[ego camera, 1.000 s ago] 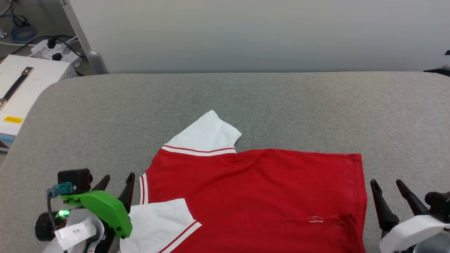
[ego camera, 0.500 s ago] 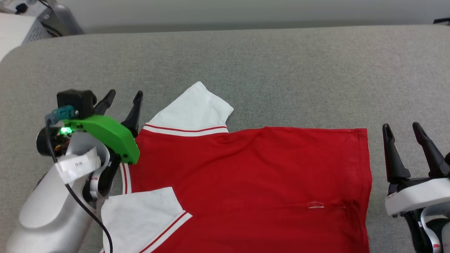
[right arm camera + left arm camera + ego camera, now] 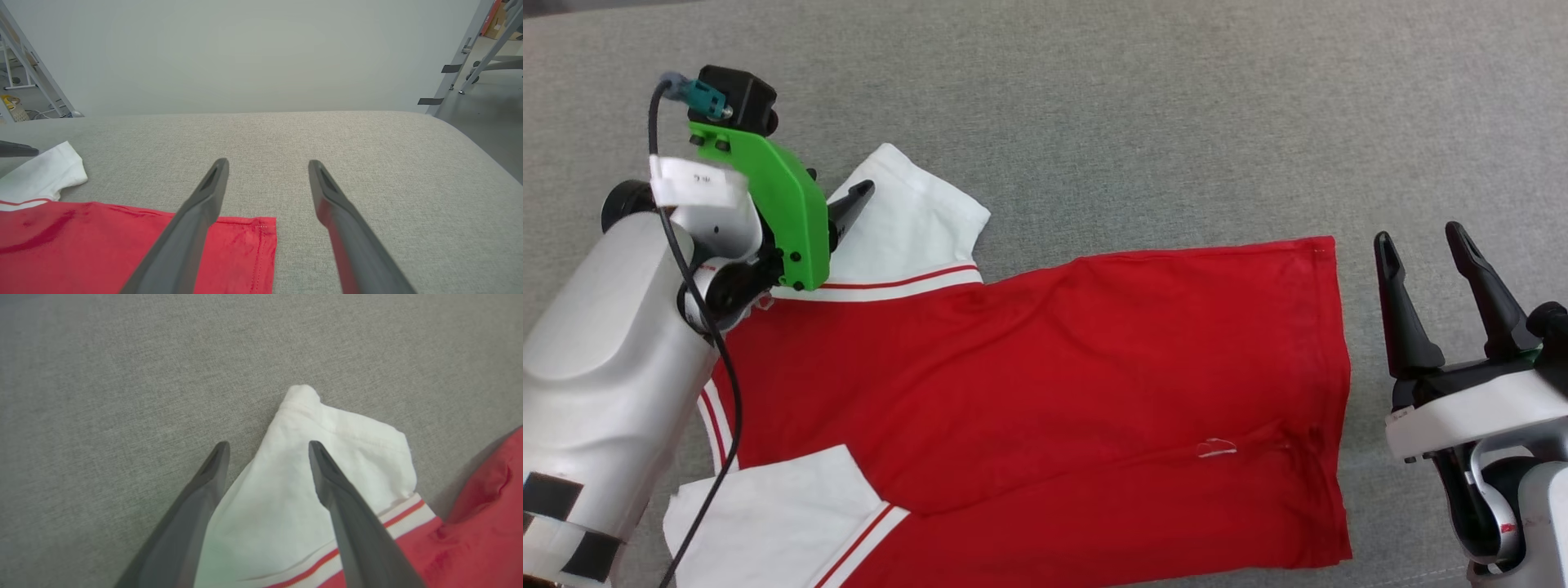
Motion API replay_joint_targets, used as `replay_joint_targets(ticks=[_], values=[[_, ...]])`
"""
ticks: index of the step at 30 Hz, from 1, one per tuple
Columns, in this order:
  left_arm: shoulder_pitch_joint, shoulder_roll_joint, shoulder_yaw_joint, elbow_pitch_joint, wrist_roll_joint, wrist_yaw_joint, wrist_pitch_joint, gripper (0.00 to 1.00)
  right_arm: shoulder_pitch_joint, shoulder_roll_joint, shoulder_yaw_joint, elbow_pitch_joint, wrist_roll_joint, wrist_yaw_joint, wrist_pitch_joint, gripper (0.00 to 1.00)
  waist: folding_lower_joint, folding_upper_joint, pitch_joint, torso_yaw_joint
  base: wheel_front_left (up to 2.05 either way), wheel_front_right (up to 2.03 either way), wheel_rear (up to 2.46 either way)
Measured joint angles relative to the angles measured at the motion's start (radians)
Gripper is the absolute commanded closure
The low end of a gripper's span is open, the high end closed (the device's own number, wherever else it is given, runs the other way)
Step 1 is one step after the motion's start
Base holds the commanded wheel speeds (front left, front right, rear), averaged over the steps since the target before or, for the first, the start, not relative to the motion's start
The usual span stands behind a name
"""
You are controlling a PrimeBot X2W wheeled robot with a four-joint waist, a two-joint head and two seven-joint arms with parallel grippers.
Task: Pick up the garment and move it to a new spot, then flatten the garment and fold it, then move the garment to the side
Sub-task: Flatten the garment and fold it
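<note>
The left gripper (image 3: pixel 268 444) has its 2 dark fingers spread wide and holds nothing. In the left wrist view, 1 finger (image 3: pixel 212 469) is over bare grey fabric just beside a white sleeve (image 3: pixel 286 486), and the other is over the sleeve itself. Whether the tips touch the cloth cannot be told. Behind these fingers sits a green camera mount (image 3: pixel 792 212) on the pale forearm.

The right gripper (image 3: pixel 1419 233) also has its 2 fingers spread, with nothing between them. It is just beside the straight hem on the robot's right, above bare surface.

The garment (image 3: pixel 1054 367) lies flat with a plain red side up, the hem to the right and 2 white sleeves to the left. The second sleeve (image 3: pixel 768 514) lies at the near left. Red and white striped trim edges both. The garment rests on a grey padded surface (image 3: pixel 1135 122).
</note>
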Motion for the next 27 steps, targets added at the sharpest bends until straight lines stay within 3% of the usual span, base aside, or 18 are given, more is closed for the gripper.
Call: replay_joint_targets(ticks=[12,13,14,15,16,22,27], values=[[-0.151,0.058,-0.112,0.091,-0.056,-0.015,0.306,0.00,-0.039,0.012,0.027,0.073,0.052,0.000,-0.042,0.00,-0.0001,0.0001,0.078,-0.084,0.00,0.00,0.00],[-0.161,0.055,-0.110,0.100,-0.078,-0.015,0.338,0.07,-0.039,0.012,0.026,0.079,0.057,0.000,-0.044,0.00,-0.0001,0.0001,0.083,-0.089,0.00,0.00,0.00],[-0.171,0.056,-0.105,0.109,-0.100,-0.013,0.367,0.59,-0.040,0.012,0.024,0.085,0.059,0.000,-0.045,0.00,-0.0001,0.0001,0.087,-0.094,0.00,0.00,0.00],[-0.178,0.057,-0.105,0.110,-0.104,-0.011,0.386,0.91,-0.040,0.013,0.022,0.089,0.063,0.000,-0.047,0.00,-0.0001,0.0001,0.090,-0.096,0.00,0.00,0.00],[-0.184,0.058,-0.103,0.110,-0.108,-0.006,0.403,1.00,-0.042,0.012,0.020,0.093,0.067,0.000,-0.048,0.00,-0.0001,0.0001,0.094,-0.099,0.00,0.00,0.00],[-0.181,0.054,-0.104,0.112,-0.107,0.006,0.366,1.00,-0.057,0.004,0.019,0.113,0.114,0.000,-0.021,0.00,-0.0001,0.0001,0.100,-0.092,0.00,0.00,0.00],[-0.155,0.033,-0.103,0.111,-0.088,0.030,0.271,1.00,-0.086,-0.053,0.035,0.170,0.193,0.000,0.102,0.00,-0.0001,0.0001,0.078,-0.071,0.00,0.00,0.00]])
